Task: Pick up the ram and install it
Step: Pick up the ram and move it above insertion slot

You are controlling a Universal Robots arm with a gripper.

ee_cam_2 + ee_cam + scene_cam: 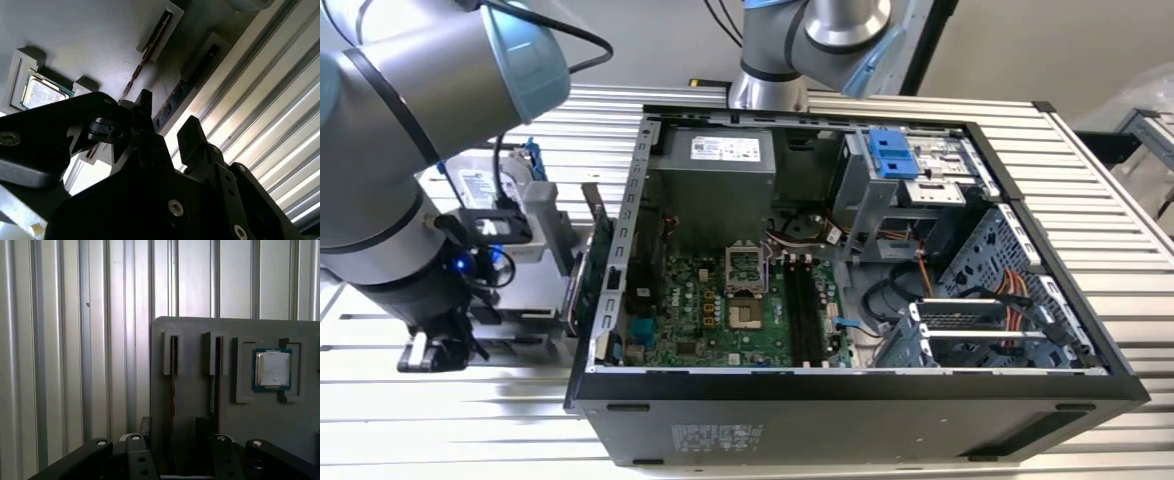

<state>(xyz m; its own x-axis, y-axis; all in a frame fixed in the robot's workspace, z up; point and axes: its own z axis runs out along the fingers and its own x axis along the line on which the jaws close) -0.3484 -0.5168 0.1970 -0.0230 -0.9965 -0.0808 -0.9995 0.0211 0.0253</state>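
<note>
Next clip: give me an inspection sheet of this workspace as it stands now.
Surface: ribbed silver metal table carrying an open black computer case and a grey slotted holder.
Job's things: two thin dark ram sticks stand edge-on in the holder's slots; none lifted.
Clutter: square silver processor chip in the holder; silver hard drive with blue rails beside the case.
Grippers: black pincer open and empty, close over the sticks.
Cables: black cable along the arm; orange wires inside the case.
Surroundings: plain grey wall.
</note>
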